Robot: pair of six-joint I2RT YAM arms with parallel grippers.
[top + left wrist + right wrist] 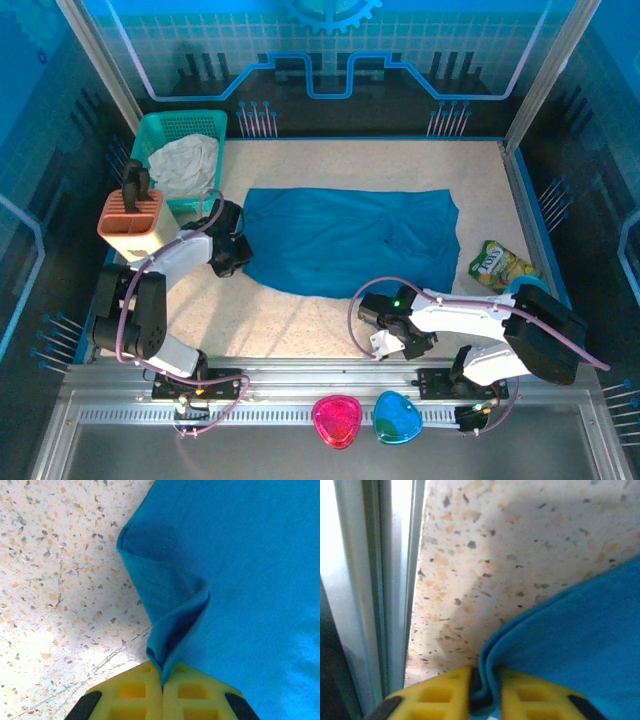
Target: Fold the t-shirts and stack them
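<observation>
Fabric sits pinched in both pincers. My left pincer (pixel 162 692) is clamped tight on a raised fold at the left edge of the shirt (pixel 350 240). The fold climbs away from the tips, with bare table (pixel 60 580) left of them and flat cloth to their right. My right pincer (pixel 485 690) is narrow, nipping the shirt's hem, which curls up between the fingers. Cloth spreads right of those tips, speckled table lies open ahead, and a metal rail (pixel 380 590) stands close on the left. From above, the shirt lies spread right of the left pincer and beyond the right one. Behind the left pincer stands a basket (pixel 148 140); a bag (pixel 503 265) lies beyond and right of the right pincer, clear of the shirt's edge.
</observation>
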